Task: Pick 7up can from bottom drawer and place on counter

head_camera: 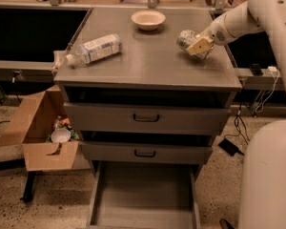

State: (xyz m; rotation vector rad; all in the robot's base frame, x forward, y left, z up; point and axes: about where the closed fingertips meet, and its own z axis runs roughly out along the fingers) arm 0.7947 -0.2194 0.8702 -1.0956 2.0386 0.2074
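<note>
**7up can (pixel 186 38) gripped at the right side of the desk (pixel 152 63)**

The pincer (pixel 199 46), reaching in from the right on a white arm (pixel 240 17), is clenched around the 7up can. It holds the can over the desk near the right edge, closer to the back-right corner than to the front-right one. The can is tilted, its long axis slanting from the pincer toward the desk's left edge and upward, with a shiny metal end facing left (whether its lower rim touches the desk I cannot tell). A bowl (pixel 148 19) sits near the middle of the back edge. A plastic bottle (pixel 96 48) lies on its side toward the left edge, cap end at the front-left. Below, the bottom drawer (pixel 144 194) stands pulled out.
</note>
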